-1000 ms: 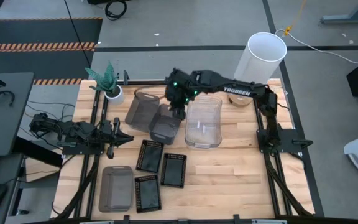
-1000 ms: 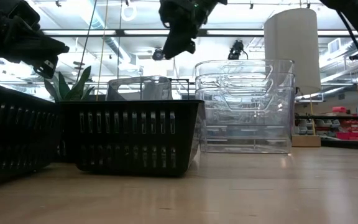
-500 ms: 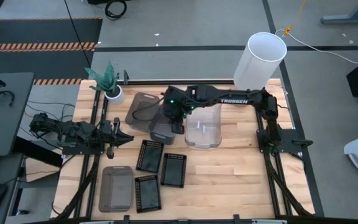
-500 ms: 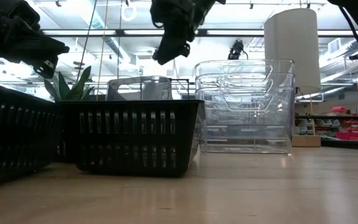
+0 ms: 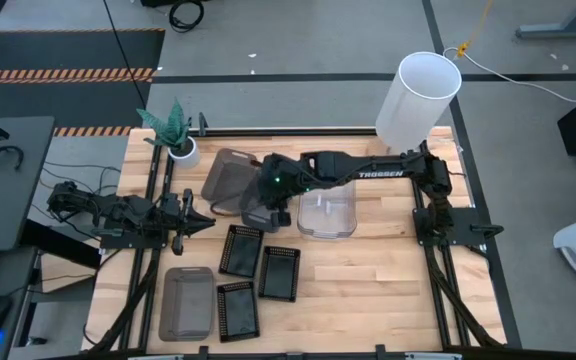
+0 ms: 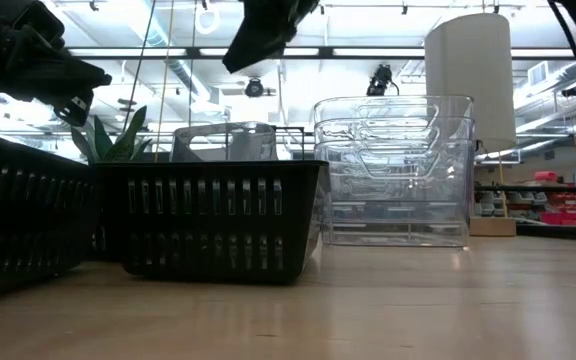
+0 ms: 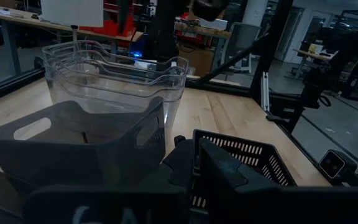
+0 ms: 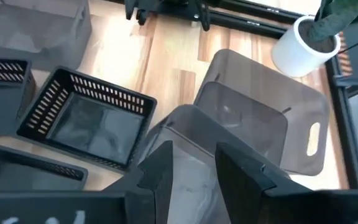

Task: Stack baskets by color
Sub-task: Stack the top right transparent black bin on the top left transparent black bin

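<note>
My right gripper (image 5: 268, 203) hangs open above the middle grey basket (image 5: 263, 211), well clear of it in the low view (image 6: 260, 30). In the right wrist view its fingers (image 8: 194, 168) stand over that basket's rim (image 8: 185, 124). A second grey basket (image 5: 225, 177) lies tilted just behind it, and a third (image 5: 188, 302) stands at the near left. The clear baskets (image 5: 328, 200) are nested in one stack right of the gripper. Three black slotted baskets (image 5: 240, 250) (image 5: 279, 272) (image 5: 236, 310) sit apart in front. My left gripper (image 5: 196, 222) waits shut at the table's left.
A potted plant (image 5: 175, 135) stands at the far left corner and a tall white lamp (image 5: 420, 92) at the far right. Bare wood (image 5: 388, 290) lies at the near right. Black frame rails (image 5: 153, 200) run along both sides.
My right gripper has swung from beside the clear stack toward the table's near edge and a little left, coming over the middle grey basket. It has rolled about its own line and stayed open. The baskets have not moved.
</note>
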Available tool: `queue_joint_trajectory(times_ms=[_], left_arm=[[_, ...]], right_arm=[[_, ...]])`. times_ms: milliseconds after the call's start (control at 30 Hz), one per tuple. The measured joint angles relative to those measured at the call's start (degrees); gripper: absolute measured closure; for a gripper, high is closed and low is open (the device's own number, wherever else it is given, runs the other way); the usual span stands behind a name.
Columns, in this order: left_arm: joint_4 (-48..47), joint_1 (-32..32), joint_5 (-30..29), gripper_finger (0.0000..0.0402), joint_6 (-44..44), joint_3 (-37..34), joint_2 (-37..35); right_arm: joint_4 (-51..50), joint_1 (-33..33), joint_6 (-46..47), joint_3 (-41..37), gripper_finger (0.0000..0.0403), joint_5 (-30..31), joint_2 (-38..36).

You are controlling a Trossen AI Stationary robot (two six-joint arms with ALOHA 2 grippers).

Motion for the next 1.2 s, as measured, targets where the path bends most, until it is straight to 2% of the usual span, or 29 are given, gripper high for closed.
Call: queue_joint_trajectory(times_ms=[267,633,800,933,1067,1200], left_arm=[[0.00,-0.01,0.02,0.0373,-0.02,0.00,-0.01],[-0.02,0.01,0.00,0.0370,-1.86,0.00,-0.01],[0.29,0.00,0.01,0.0372,-4.26,0.00,-0.01],[1.51,-0.01,0.00,0.0366,-5.79,0.00,0.01],[3.79,0.00,-0.01,0.0366,-6.30,0.02,0.00],[5.85,0.00,-0.04,0.0373,-5.65,0.02,-0.01]], right_arm=[[-5.34,4.74,5.50,-0.01,0.0278,3.36,-1.33],[-15.14,19.89,13.24,0.00,0.0278,18.18,-1.72],[-20.52,24.88,18.43,0.00,0.0278,26.17,-1.73],[-22.20,28.15,21.06,-0.30,0.0278,29.86,-1.84],[-22.24,30.81,22.77,-4.98,0.0278,33.87,-4.74],[-18.59,31.79,26.94,-14.27,0.0278,36.46,-11.63]])
